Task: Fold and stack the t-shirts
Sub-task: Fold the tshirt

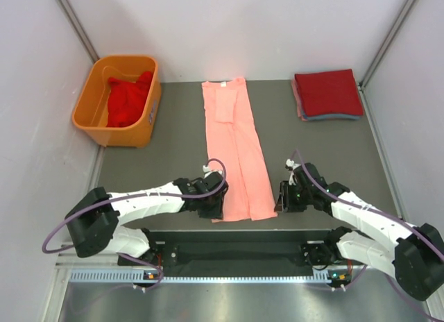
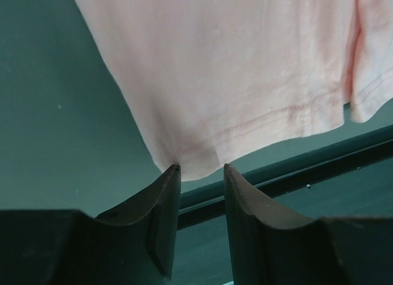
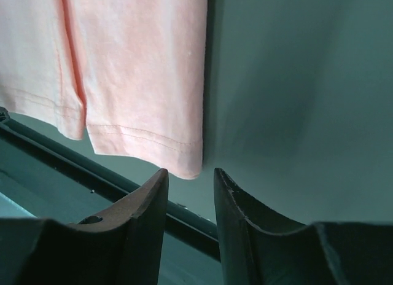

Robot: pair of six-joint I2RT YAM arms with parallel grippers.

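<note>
Where the table holds it, you have one salmon-pink t-shirt, folded into a long strip; left tool and right tool, narrowly parted, empty, at its near hem corners; folded t-shirts far right.

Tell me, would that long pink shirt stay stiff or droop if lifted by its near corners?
Probably droop: the salmon-pink t-shirt lies flat in thin folded layers, so its middle would likely sag. It looks light, being thin cloth. Pushed, it would more likely bunch on the table than slide whole.
</note>
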